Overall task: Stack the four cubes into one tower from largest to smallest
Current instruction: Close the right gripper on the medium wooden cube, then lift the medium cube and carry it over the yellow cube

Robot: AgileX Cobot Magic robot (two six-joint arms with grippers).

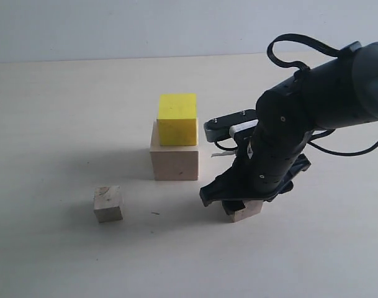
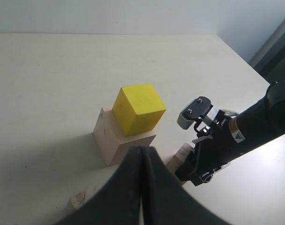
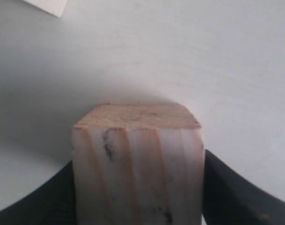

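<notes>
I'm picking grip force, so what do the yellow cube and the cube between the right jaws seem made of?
Yellow cube: opaque, even matte yellow coat with no grain showing; painted wood or plastic, cannot tell which.
Held cube, between the jaws: bare unfinished wood, with pale grain lines, dark streaks and a rough top edge.

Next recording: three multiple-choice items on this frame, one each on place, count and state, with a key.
1. Where is the bright yellow cube? A. alone on the table B. on the large pale wood cube C. in a gripper
2. How many cubes show in the exterior view? A. two B. three C. four
3. How is the left gripper? A. shut, empty B. wide open C. holding a cube
1 B, it rests on that cube's top; 2 C, the stacked pair, a loose small wooden cube, a gripped wooden cube at the right gripper; 3 A, its fingers meet, nothing between.
</notes>
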